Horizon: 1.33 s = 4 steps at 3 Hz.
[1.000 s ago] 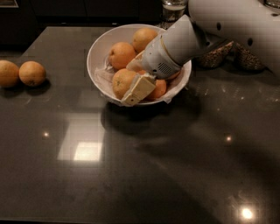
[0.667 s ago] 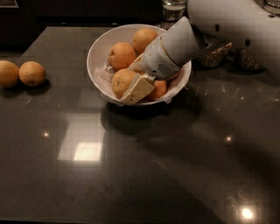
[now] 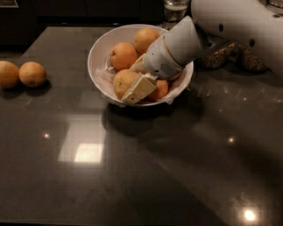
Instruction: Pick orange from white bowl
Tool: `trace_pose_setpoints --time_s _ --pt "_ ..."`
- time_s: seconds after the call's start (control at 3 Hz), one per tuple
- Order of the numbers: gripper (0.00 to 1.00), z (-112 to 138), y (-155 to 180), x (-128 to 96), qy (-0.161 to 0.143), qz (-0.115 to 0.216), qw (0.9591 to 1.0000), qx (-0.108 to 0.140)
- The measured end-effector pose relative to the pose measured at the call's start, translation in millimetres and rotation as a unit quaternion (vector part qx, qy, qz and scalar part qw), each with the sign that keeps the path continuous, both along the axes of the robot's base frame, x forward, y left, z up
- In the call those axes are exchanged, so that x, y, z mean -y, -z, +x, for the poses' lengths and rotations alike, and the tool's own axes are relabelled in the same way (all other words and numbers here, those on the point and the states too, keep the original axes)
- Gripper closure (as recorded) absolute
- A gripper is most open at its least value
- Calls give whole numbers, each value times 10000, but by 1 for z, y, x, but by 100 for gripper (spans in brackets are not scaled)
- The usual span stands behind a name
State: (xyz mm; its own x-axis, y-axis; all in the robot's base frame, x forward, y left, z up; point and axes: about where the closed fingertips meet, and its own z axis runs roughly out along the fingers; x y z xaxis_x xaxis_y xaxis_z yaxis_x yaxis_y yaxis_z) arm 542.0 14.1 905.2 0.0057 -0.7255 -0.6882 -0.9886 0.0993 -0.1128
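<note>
The white bowl (image 3: 101, 49) with a crinkled liner stands at the back middle of the dark counter. Several oranges lie in it. The largest, a duller yellowish-tan orange (image 3: 123, 82), sits at the bowl's front left. Two others (image 3: 122, 54) (image 3: 146, 39) lie behind it. A smaller, brighter orange (image 3: 160, 90) is at the front right. My gripper (image 3: 136, 84) reaches down into the bowl from the upper right. Its cream tip rests against the right side of the large orange, between it and the small bright one. The arm hides the bowl's right half.
Two loose oranges (image 3: 32, 73) (image 3: 6, 74) lie on the counter at the far left. A glass (image 3: 175, 8) stands behind the bowl, and patterned objects (image 3: 247, 57) sit at the back right under the arm. Bare dark counter (image 3: 141, 167) stretches in front of the bowl.
</note>
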Motion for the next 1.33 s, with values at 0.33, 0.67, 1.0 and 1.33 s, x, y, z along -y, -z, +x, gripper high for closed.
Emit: trace_pose_setpoints --time_s 0.33,0.67,1.0,1.33 --pt "100 0 0 0 0 0 10000 0" --pt "100 0 0 0 -1 -1 10000 1" --pt "100 0 -7 -2 -37 -56 9999 75" --pt "100 2 -28 1 -49 -119 9995 279"
